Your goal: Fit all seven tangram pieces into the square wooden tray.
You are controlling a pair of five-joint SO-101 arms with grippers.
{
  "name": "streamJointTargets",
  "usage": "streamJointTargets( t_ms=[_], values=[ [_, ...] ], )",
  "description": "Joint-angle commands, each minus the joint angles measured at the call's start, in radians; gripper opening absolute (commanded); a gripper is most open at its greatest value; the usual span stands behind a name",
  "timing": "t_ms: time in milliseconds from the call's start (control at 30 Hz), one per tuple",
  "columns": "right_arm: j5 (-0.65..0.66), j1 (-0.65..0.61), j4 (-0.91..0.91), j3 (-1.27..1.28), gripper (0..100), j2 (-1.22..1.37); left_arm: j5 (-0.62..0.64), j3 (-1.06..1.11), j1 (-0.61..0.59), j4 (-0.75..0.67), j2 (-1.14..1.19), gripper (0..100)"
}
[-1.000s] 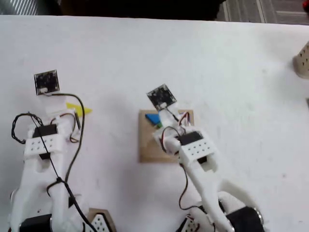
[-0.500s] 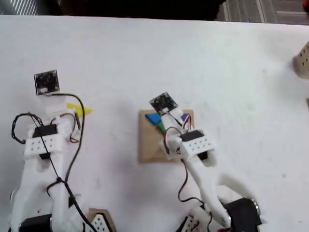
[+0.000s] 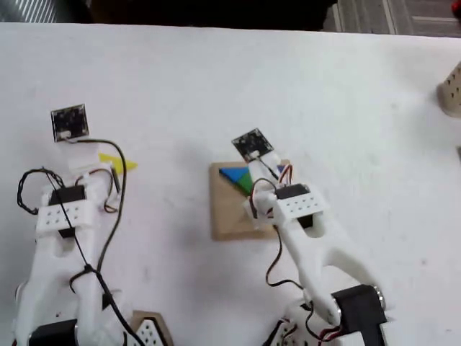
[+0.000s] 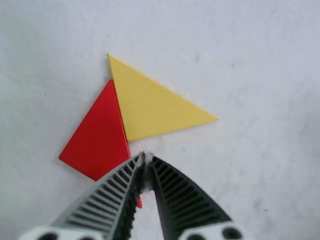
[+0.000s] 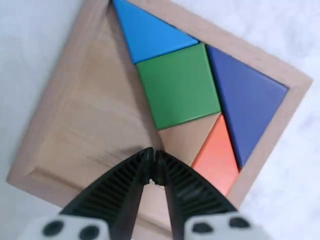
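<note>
— Tray [image 3: 227,216] seen from overhead: where is it?
— Mid-desk [image 3: 346,94], under the right arm, its edges slightly askew. A blue triangle [image 3: 232,174] and a green square [image 3: 245,182] lie along its far side. A yellow triangle [image 3: 112,160] lies by the left arm.
— Left wrist?
— The left tool [image 4: 146,159] is pinched closed and empty, its tips at the yellow triangle's square corner, the long edge facing away. A red triangle [image 4: 97,135] touches it edge to edge.
— Right wrist?
— The right tool [image 5: 152,154] is closed on nothing, over bare tray floor. Blue, green, a dark blue triangle [image 5: 247,107] and an orange parallelogram [image 5: 217,160] sit packed together.
</note>
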Motion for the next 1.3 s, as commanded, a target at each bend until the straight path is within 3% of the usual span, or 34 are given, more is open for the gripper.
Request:
streamJointTargets(
  t_ms=[0, 367, 500, 667, 833, 1267],
  values=[
    [0.015, 0.019, 0.047, -0.054, 1.9, -0.021, 0.006, -0.006, -0.008, -0.017, -0.044, 2],
    [0.071, -0.004, 0.093, 0.138, 1.9, -0.406, 0.006, -0.009, -0.008, -0.017, -0.044, 2],
    [0.075, 0.116, 0.127, 0.155, 1.9, -0.424, 0.006, -0.011, -0.013, -0.017, -0.045, 3],
    [0.199, 0.278, 0.136, 0.239, 1.9, -0.433, 0.011, -0.029, -0.068, -0.012, -0.045, 14],
    [0.249, 0.340, 0.136, 0.275, 1.9, -0.433, 0.014, -0.150, -0.225, 0.127, -0.039, 14],
    [0.249, 0.338, 0.101, 0.296, 1.9, -0.430, -0.124, -0.404, -0.305, 0.486, -0.036, 14]
  ],
)
